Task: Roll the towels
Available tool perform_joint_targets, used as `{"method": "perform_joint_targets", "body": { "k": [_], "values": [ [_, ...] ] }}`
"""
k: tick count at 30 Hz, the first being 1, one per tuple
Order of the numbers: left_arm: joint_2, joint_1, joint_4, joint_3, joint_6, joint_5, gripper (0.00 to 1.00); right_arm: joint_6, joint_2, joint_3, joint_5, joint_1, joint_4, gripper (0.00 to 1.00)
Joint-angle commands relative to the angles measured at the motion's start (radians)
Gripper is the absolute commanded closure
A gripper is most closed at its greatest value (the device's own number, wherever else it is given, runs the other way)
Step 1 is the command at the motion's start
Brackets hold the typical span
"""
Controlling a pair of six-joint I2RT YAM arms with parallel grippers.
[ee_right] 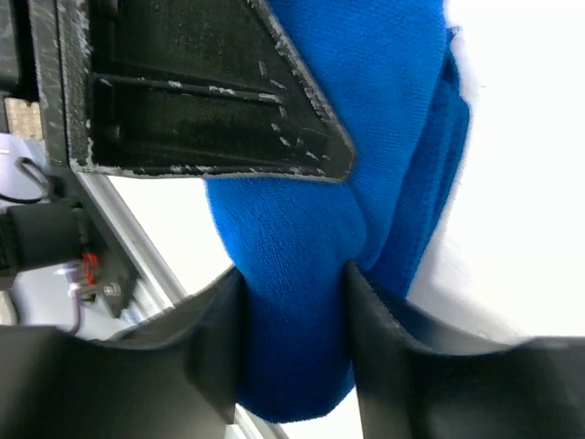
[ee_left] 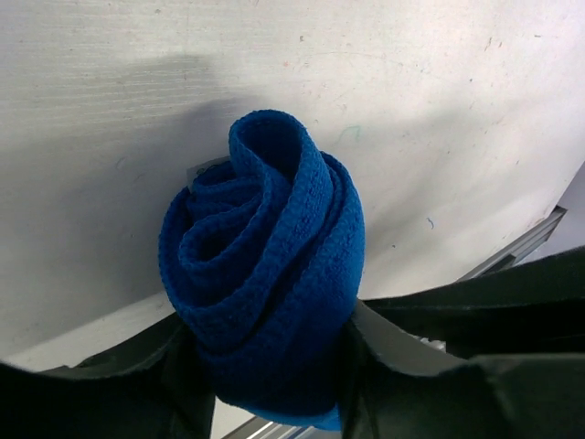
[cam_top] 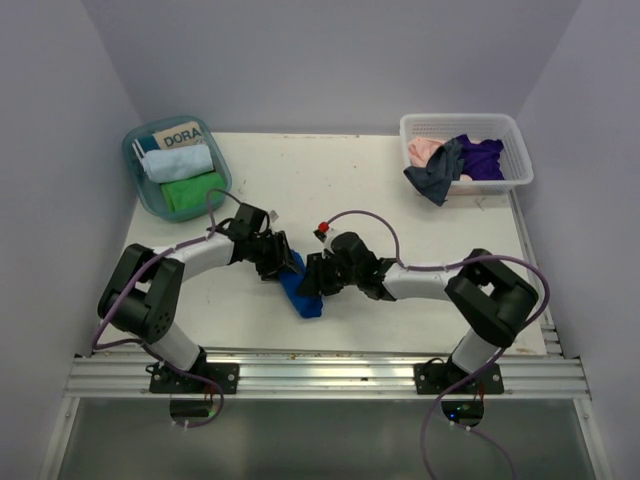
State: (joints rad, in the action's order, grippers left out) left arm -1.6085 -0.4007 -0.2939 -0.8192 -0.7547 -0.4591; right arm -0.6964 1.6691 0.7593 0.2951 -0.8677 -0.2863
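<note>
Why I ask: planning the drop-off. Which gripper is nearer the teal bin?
Left. The left gripper sits right of the teal bin, toward the near edge, clamped on the royal blue towel; the right gripper grips the same towel, farther right.

**Tub and basket flank worktable**

A teal tub (cam_top: 131, 160) with a brown "DORA" card (cam_top: 181, 135) sits at the far left corner of the white table (cam_top: 330, 175), a white lattice basket (cam_top: 505, 183) at far right. An aluminium rail (cam_top: 330, 372) lines the near edge.

Counter (cam_top: 300, 180) layout
Teal bin (cam_top: 131, 160) far-left corner, white basket (cam_top: 460, 118) far-right corner, blue towel roll (cam_top: 305, 297) near the near edge, mid-width.
</note>
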Motion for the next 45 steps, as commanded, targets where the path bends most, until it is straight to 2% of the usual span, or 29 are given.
{"method": "perform_joint_targets", "body": {
  "k": [1, 5, 8, 9, 15, 21, 28, 38, 42, 45],
  "values": [
    [0.025, -0.009, -0.011, -0.012, -0.017, 0.026, 0.54, 0.064, -0.02, 0.053, -0.048, 0.001, 0.141, 0.5],
    [0.05, -0.01, -0.057, -0.029, -0.021, 0.066, 0.58, 0.164, -0.081, 0.133, -0.192, -0.013, 0.324, 0.3],
    [0.062, -0.01, -0.07, -0.035, -0.021, 0.071, 0.58, 0.247, -0.118, 0.205, -0.342, -0.057, 0.456, 0.25],
    [0.065, -0.01, -0.074, -0.037, -0.023, 0.071, 0.58, 0.27, -0.124, 0.224, -0.432, -0.094, 0.484, 0.24],
    [0.061, -0.009, -0.086, -0.038, -0.023, 0.074, 0.59, 0.408, -0.092, 0.374, -0.684, -0.258, 0.628, 0.23],
    [0.055, -0.009, -0.088, -0.041, -0.026, 0.077, 0.59, 0.506, -0.005, 0.471, -0.827, -0.395, 0.679, 0.21],
    [0.052, -0.01, -0.096, -0.049, -0.025, 0.082, 0.59, 0.583, 0.104, 0.518, -0.899, -0.475, 0.702, 0.2],
    [0.055, -0.01, -0.103, -0.047, -0.023, 0.083, 0.57, 0.564, 0.233, 0.526, -0.998, -0.493, 0.72, 0.22],
    [0.062, -0.009, -0.106, -0.047, -0.021, 0.085, 0.54, 0.554, 0.259, 0.522, -1.008, -0.493, 0.716, 0.31],
    [0.068, -0.01, -0.11, -0.049, -0.021, 0.086, 0.48, 0.548, 0.262, 0.512, -1.002, -0.491, 0.707, 0.43]
  ]
}}
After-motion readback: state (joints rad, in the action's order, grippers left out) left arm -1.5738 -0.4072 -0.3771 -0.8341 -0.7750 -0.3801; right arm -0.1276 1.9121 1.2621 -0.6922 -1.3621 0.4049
